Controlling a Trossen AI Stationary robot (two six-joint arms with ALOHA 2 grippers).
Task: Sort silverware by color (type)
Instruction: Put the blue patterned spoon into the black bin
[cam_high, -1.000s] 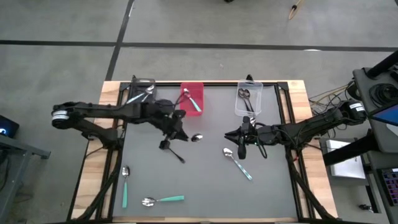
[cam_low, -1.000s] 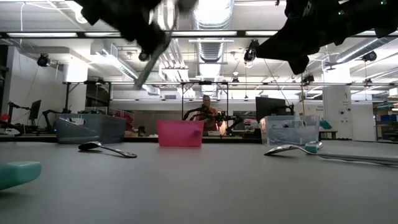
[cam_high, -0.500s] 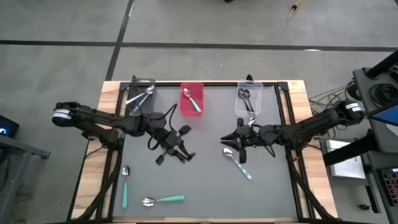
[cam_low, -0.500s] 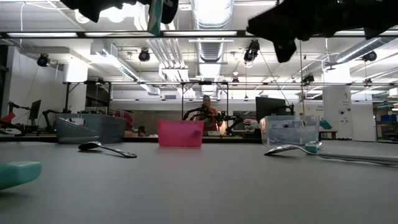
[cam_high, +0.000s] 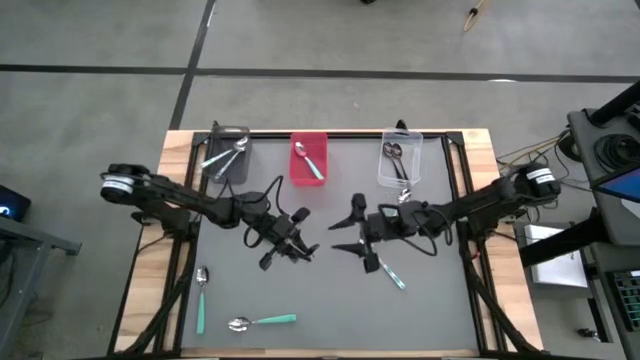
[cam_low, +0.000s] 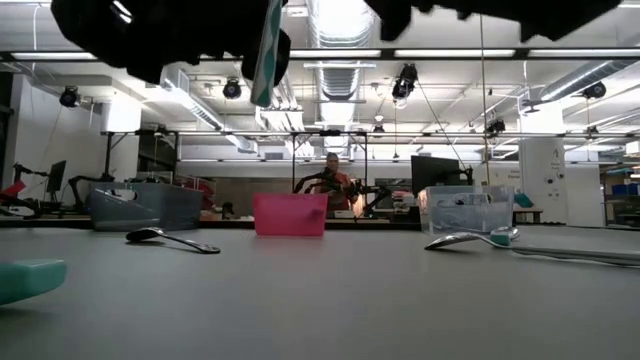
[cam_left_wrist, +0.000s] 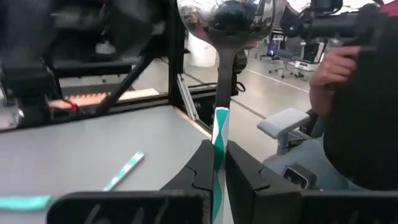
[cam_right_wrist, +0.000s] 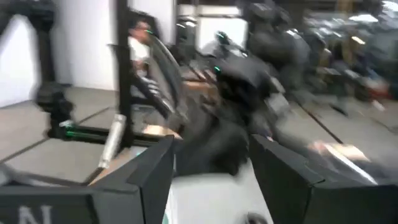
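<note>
teal-handled spoon (cam_left_wrist: 219, 124), pink bin (cam_high: 308, 160), seemingly clear bin (cam_high: 400, 165)

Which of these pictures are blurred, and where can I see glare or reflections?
Right wrist view: motion blur smears everything past the open right gripper. Left wrist view: sharp up close; the bowl of the spoon, which is clamped in the left gripper, mirrors the room. Low view: ceiling lights glare, and both arms are dark silhouettes. High view: even light, soft shadows.

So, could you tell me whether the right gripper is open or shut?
Open: the right gripper shows its two dark fingers spread apart, nothing between.
</note>
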